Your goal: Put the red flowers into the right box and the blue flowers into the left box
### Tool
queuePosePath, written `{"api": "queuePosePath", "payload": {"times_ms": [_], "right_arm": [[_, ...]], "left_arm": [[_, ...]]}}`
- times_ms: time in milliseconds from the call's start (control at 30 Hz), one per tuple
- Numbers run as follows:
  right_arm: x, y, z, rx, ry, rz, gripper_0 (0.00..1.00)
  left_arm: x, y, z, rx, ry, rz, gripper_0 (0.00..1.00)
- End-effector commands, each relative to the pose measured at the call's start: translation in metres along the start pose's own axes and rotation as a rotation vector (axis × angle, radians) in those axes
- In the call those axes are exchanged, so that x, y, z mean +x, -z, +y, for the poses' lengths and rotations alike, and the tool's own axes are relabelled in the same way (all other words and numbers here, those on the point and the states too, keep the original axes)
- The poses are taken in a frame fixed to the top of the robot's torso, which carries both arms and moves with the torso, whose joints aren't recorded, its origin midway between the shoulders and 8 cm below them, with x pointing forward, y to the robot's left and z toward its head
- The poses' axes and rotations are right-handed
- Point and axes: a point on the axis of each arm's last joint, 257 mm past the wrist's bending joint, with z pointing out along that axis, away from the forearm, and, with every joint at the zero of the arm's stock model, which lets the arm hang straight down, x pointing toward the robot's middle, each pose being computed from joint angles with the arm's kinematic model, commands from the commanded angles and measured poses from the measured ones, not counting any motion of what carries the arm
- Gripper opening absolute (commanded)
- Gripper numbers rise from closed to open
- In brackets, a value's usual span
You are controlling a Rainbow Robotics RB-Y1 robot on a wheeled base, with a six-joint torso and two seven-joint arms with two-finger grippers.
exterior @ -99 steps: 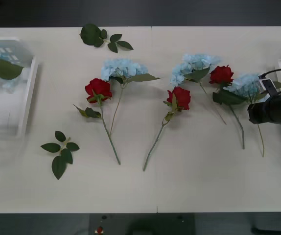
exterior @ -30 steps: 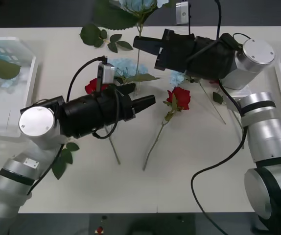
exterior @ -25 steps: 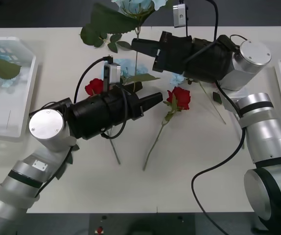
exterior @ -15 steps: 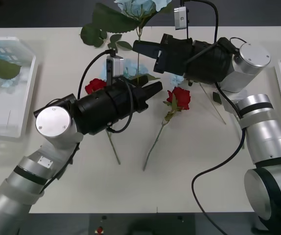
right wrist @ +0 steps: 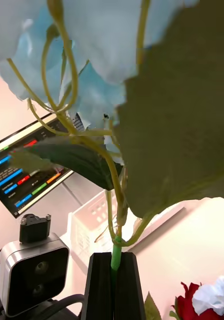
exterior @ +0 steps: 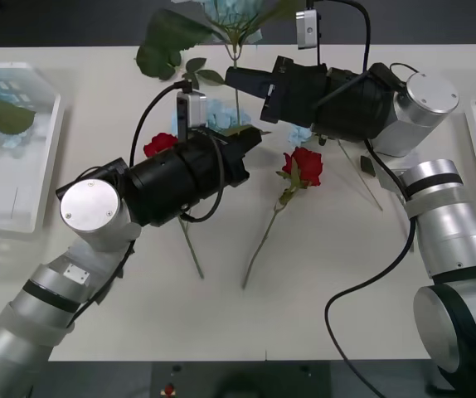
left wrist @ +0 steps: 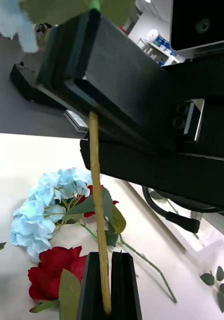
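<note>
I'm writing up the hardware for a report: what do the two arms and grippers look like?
Both arms are silver ribbed segments with black joint bands and round silver caps, ending in black cylindrical wrists. Left gripper and right gripper have flat black fingers. Each wrist carries a small grey camera box on a black cable.

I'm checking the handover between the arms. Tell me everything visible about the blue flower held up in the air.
The pale sky-blue hydrangea-like flower is lifted above the white table, its fluffy cluster topmost, with a large green leaf on each side of it. Its thin green stem hangs roughly vertical. The right gripper clamps the stem high up; the left gripper is shut on its yellowish lower end. It looks like fabric and plastic.
</note>
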Motion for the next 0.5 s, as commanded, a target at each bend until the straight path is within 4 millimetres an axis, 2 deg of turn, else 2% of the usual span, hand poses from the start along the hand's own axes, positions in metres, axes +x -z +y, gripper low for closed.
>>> {"api": "queuePosePath", "payload": {"times_ms": [33,67,100,133,200,300,367,500], "right_arm": [[-0.023,-0.001,0.002,-0.004,0.080,-0.012,0.00],[-0.023,0.000,0.001,-0.001,0.081,-0.011,0.02],[-0.023,0.001,0.000,0.003,0.082,-0.012,0.19],[-0.024,0.003,-0.002,0.010,0.081,-0.012,0.41],[-0.025,0.005,-0.005,0.021,0.087,-0.008,0.60],[-0.026,0.012,-0.010,0.035,0.098,0.003,0.77],[-0.027,0.017,-0.013,0.043,0.105,0.010,0.83],[-0.028,0.027,-0.017,0.052,0.120,0.033,0.88]], "left_arm": [[-0.024,0.003,0.005,0.002,0.011,-0.028,0.00],[-0.027,0.005,0.006,0.002,0.010,-0.028,0.00],[-0.027,0.007,0.009,0.003,0.012,-0.023,0.00],[-0.030,0.011,0.011,0.008,0.013,-0.016,0.00],[-0.033,0.019,0.015,0.020,0.034,0.000,0.00],[-0.046,0.033,0.021,0.037,0.086,0.012,0.00],[-0.055,0.042,0.027,0.039,0.110,0.015,0.00],[-0.074,0.077,0.058,-0.005,0.158,0.040,0.00]]}}
